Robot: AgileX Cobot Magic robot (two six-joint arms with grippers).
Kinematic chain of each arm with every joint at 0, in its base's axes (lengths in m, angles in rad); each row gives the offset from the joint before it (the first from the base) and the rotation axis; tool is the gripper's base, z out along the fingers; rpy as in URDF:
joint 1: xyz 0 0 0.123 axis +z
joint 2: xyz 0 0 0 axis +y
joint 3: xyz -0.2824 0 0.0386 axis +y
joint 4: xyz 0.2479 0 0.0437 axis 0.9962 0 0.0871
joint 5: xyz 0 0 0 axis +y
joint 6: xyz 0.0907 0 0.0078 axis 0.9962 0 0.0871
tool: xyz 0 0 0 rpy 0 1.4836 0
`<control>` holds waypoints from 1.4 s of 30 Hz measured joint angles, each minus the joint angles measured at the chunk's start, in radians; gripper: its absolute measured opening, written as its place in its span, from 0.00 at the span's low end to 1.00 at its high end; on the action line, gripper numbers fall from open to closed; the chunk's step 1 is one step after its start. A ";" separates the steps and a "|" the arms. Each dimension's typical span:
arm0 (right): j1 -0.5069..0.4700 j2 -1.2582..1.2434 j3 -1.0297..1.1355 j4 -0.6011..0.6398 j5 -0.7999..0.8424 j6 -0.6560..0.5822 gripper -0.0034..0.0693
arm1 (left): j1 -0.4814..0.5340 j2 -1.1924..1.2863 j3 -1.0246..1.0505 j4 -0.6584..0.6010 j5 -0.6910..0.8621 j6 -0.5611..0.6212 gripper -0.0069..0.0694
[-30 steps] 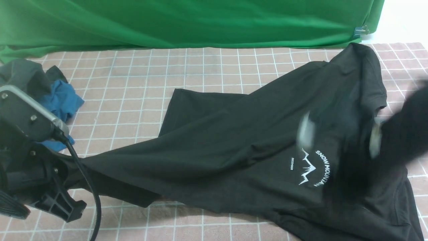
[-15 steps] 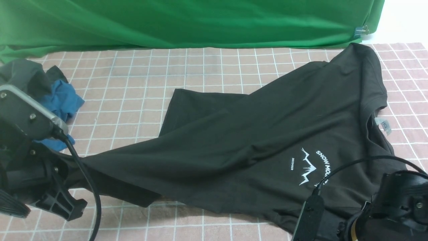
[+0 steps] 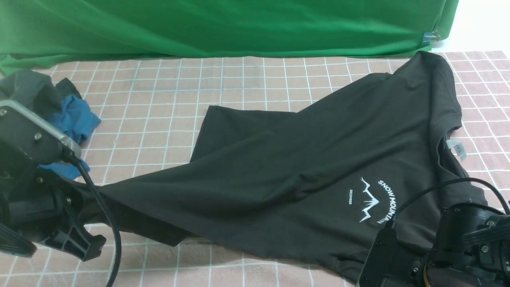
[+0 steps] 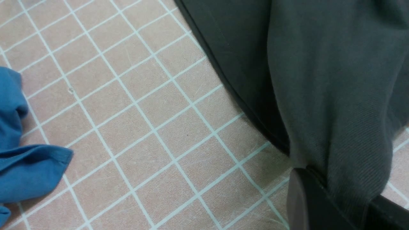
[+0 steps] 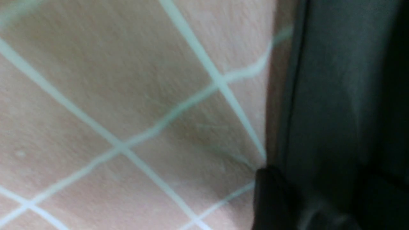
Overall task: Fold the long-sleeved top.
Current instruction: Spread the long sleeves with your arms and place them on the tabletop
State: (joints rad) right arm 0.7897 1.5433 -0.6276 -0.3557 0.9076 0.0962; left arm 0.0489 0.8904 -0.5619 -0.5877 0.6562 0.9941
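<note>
One long-sleeved top [image 3: 279, 171]; one blue garment [image 3: 77, 117]; one grey garment [image 3: 28, 89]; one green backdrop [image 3: 219, 28]; one checked tablecloth [image 3: 159, 99].

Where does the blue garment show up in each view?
Front view: blue garment far left, against the dark grey garment.
Left wrist view: blue garment on the pink checked cloth, apart from the black top.
Right wrist view: not in it.
Shared landmark: the black top's edge on that cloth.

Looks like a robot lab or studio; green backdrop cloth [image 3: 223, 28] clipped behind a pink gridded table cover [image 3: 159, 103].
</note>
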 joint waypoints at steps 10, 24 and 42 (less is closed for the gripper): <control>-0.002 0.001 -0.012 -0.008 0.104 -0.013 0.15 | 0.000 0.000 0.000 -0.004 0.002 0.000 0.12; -0.008 -0.315 -0.187 0.576 0.308 -0.104 0.13 | 0.000 0.000 0.000 -0.001 0.004 0.000 0.12; -0.044 -0.146 -0.492 0.097 0.204 -0.301 0.13 | 0.000 0.000 0.000 0.000 -0.004 -0.001 0.12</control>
State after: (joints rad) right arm 0.7456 1.3975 -1.1194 -0.2591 1.1112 -0.2049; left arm 0.0489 0.8904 -0.5619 -0.5879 0.6521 0.9932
